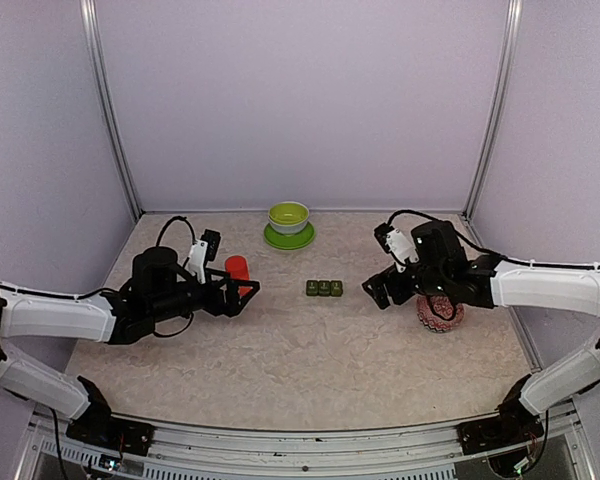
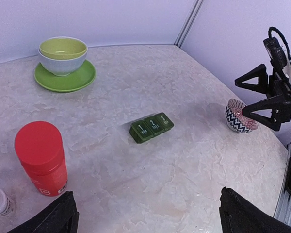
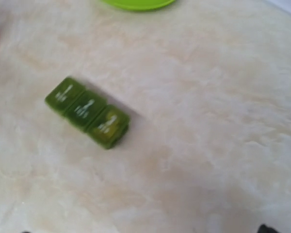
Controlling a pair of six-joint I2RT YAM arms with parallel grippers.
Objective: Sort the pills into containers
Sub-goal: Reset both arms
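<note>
Black left gripper (image 1: 248, 294), right gripper (image 1: 376, 290): wide open, empty.

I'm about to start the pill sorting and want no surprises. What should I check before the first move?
1. Left gripper open and empty: ok.
2. Right gripper open and empty: ok.
3. Dark green three-compartment pill strip unobstructed between the arms: ok.
4. Strip's lids open: not ok, all look shut.
5. Red cylindrical plastic bottle upright: ok.
6. Loose pills in sight: cannot tell; none visible.
</note>
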